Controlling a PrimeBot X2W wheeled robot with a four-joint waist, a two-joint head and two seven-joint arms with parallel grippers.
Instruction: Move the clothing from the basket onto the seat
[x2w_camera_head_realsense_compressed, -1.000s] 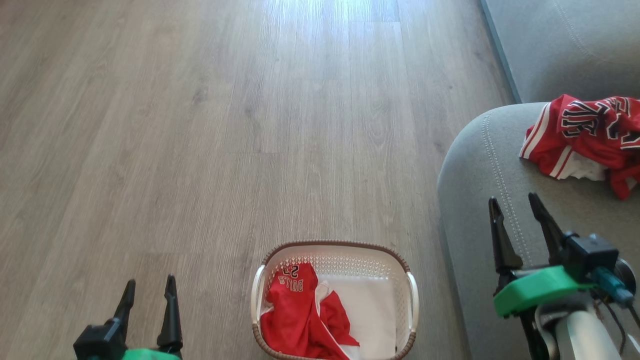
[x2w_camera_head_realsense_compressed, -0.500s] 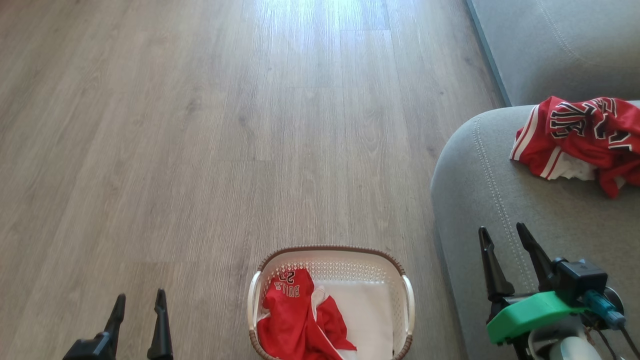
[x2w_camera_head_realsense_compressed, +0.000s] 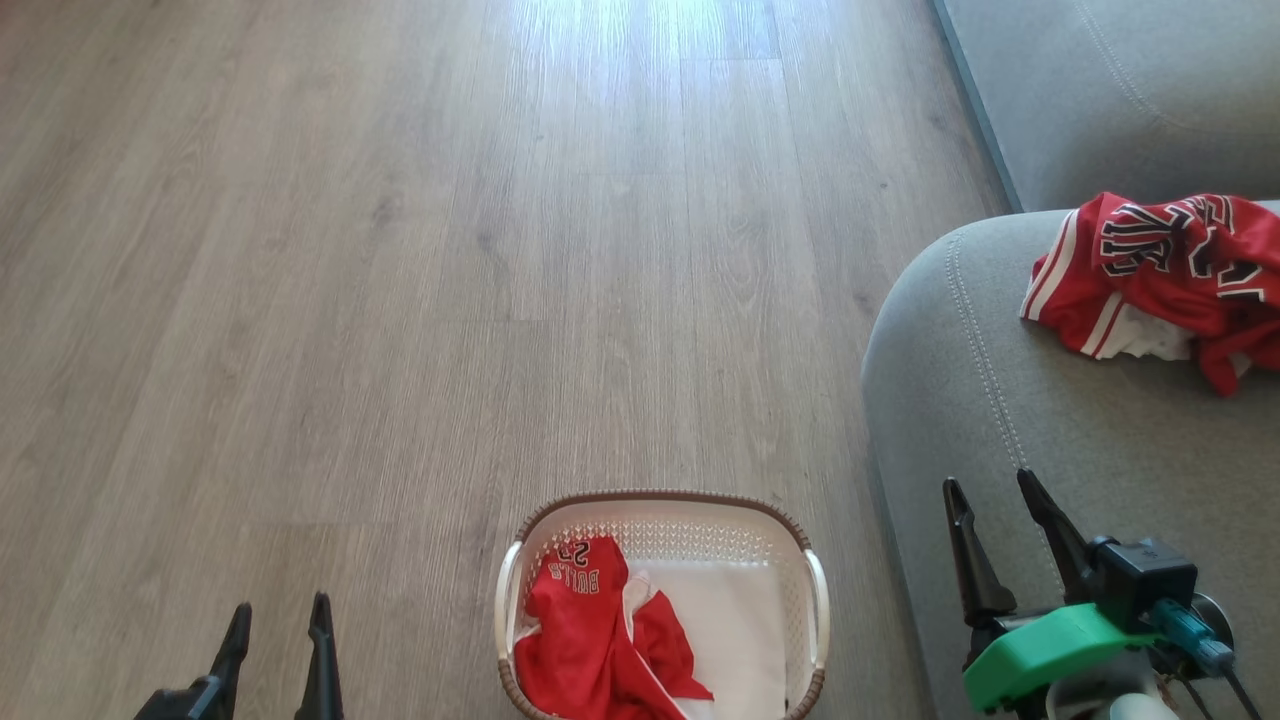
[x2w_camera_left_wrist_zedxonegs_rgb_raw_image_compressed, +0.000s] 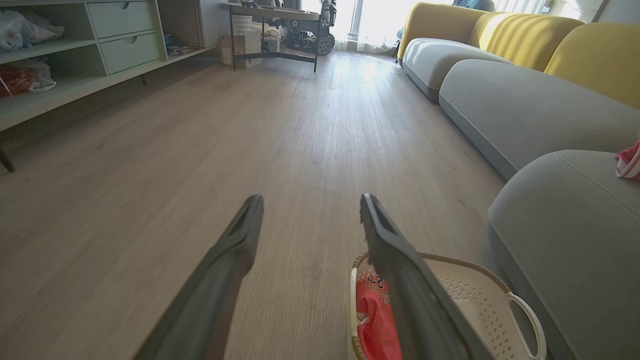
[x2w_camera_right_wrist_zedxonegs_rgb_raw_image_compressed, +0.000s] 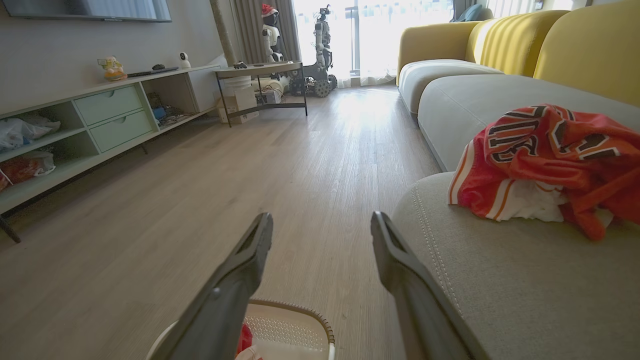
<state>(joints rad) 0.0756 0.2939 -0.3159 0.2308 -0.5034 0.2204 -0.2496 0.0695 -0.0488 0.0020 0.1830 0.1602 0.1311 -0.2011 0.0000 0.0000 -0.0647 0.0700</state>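
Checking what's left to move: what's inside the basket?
A crumpled red jersey lies in the basket, beside a flat white layer. Anything beneath them is covered.

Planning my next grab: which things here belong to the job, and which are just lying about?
Job: laundry basket, Bulls jersey inside, grey seat cushion, red jersey lying on it.
Lying about: drawer cabinet, side table, wheeled robot by the window.

basket (x2w_camera_head_realsense_compressed: 810, 585) on floor (x2w_camera_head_realsense_compressed: 400, 300) left of seat (x2w_camera_head_realsense_compressed: 1000, 400), one jersey (x2w_camera_head_realsense_compressed: 590, 640) in basket, another jersey (x2w_camera_head_realsense_compressed: 1160, 270) on seat
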